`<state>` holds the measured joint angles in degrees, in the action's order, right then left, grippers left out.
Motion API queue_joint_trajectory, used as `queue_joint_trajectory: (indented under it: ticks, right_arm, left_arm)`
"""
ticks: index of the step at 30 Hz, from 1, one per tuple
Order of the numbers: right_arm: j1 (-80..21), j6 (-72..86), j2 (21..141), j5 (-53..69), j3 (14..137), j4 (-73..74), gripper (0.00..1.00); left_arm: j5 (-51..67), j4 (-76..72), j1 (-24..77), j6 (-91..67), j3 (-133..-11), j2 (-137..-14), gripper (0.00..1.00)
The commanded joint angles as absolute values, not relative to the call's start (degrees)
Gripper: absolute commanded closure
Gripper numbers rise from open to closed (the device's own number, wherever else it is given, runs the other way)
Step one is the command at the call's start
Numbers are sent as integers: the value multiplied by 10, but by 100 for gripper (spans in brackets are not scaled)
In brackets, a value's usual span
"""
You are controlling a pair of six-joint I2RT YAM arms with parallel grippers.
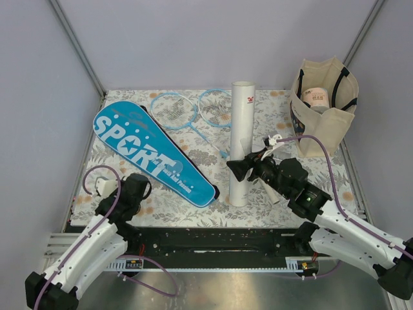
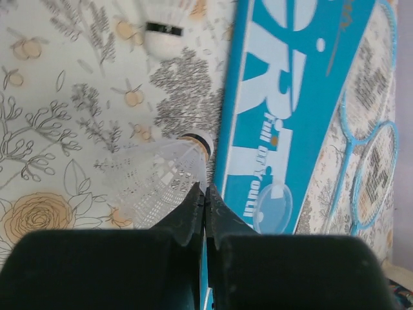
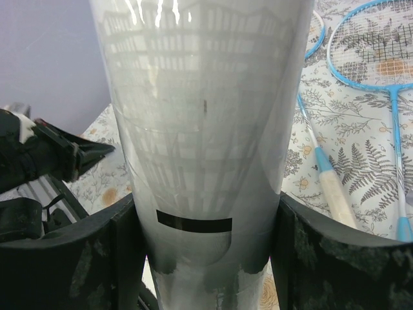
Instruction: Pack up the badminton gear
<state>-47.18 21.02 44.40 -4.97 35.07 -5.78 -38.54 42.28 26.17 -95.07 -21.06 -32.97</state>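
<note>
- Top view: the right tool [image 1: 244, 169] was clamped across the single white tube [image 1: 243, 116], partway up. The tube stood upright on the patterned tabletop [image 1: 277, 129].
- The left tool [image 1: 121, 188] sat at the near left, just beside the long edge of the one blue SPORT cover [image 1: 151, 152]. A small white shape [image 1: 103, 187] beside it was too small to name.
- Two light-blue rackets [image 1: 190, 110] lay at the far side, between the cover and the tube. One beige tote [image 1: 329, 123] stood at the far right, well apart from both tools, with a pale roll [image 1: 316, 98] inside.
- Left wrist view: the left tool [image 2: 205, 203] was clenched, its fingers meeting with no gap. One shuttlecock [image 2: 155, 177] lay just ahead, its skirt reaching the fingertips and its cork towards the cover [image 2: 290, 97]. I could not tell whether the skirt's edge was nipped.
- A second white rounded piece [image 2: 164, 32] with a black band was cut off by the top edge. The rackets [image 2: 368, 161] were cropped at the right.
- Right wrist view: the right tool [image 3: 206, 255] grasped the tube [image 3: 200, 116], one finger pressed against each side. The tube's top end was out of frame. Both rackets [image 3: 374, 58] showed only in part.
</note>
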Motion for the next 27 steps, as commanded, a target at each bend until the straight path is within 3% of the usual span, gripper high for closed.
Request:
queue_joint_trajectory:
  ticks: [1,5,12,21,27]
  right_arm:
    - [-469,173,453,-32,376,-62,63]
    - [-469,74,454,-2,390,-26,61]
    - [-469,-151,418,35,369,-12,60]
    - [-468,-466,403,9,373,95,59]
    - [-468,-557,421,-61,374,121,59]
  left_arm:
    - [-431,423,259,-838,-304,-324,100]
    - [-401,383,258,-675,-399,-330,100]
    - [-201,321,259,-347,-555,-337,100]
    - [52,453,258,-221,-752,-391,100]
    - [249,504,258,-198,-800,-419,100]
